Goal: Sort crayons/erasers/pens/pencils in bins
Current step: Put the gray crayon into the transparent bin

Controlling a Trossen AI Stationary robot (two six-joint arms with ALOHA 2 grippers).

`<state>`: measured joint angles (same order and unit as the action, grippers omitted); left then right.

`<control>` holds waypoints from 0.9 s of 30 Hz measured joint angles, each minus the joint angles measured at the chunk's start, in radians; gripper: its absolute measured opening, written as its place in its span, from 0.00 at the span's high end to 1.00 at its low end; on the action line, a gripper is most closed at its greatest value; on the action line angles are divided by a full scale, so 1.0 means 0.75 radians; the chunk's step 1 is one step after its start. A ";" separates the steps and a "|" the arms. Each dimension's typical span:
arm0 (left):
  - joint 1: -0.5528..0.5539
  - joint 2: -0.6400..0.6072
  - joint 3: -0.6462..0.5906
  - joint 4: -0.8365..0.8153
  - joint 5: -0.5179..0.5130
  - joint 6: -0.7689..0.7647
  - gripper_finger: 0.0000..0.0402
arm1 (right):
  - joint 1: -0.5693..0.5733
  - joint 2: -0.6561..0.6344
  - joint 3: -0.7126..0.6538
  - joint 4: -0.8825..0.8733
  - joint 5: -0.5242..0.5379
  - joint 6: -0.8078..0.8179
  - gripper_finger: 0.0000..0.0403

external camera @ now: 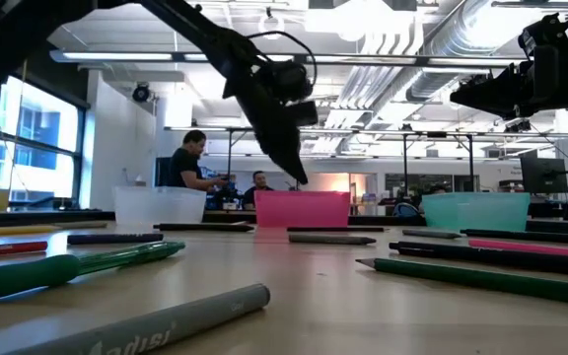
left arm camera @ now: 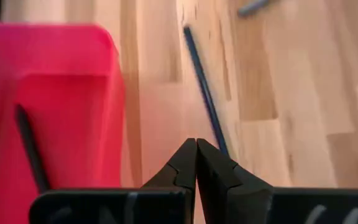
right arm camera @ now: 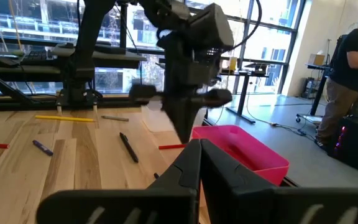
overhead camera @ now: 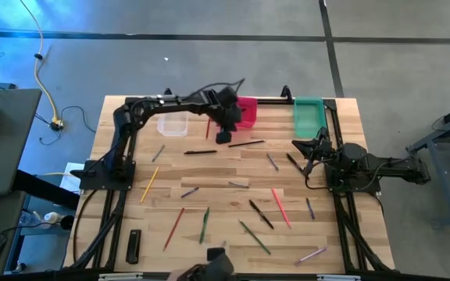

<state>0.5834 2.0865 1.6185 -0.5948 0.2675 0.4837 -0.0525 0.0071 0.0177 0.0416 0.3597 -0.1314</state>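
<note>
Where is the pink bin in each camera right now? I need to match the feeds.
High view: pink bin at the table's far edge, between clear and green bins.
Low view: centre.
Left wrist view: left side, a dark stick inside.
Right wrist view: lower right of centre.
Shared landmark: the shut left gripper beside it.

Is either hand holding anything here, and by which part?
Nothing is held. The left hand is shut empty beside the pink-red plastic bin; the right hand is shut empty too.
</note>
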 joint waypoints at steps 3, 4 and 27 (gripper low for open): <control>-0.017 0.038 -0.003 0.079 -0.142 -0.027 1.00 | -0.001 0.000 0.000 0.000 0.000 0.000 1.00; -0.019 0.045 -0.003 0.094 -0.173 -0.044 1.00 | -0.001 0.000 0.000 0.000 0.000 0.000 1.00; 0.024 0.100 -0.002 0.280 -0.240 -0.223 1.00 | 0.000 0.000 0.000 0.000 0.000 0.000 1.00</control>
<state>0.6018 2.1616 1.6173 -0.3847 0.0871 0.3168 -0.0526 0.0071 0.0177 0.0416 0.3599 -0.1314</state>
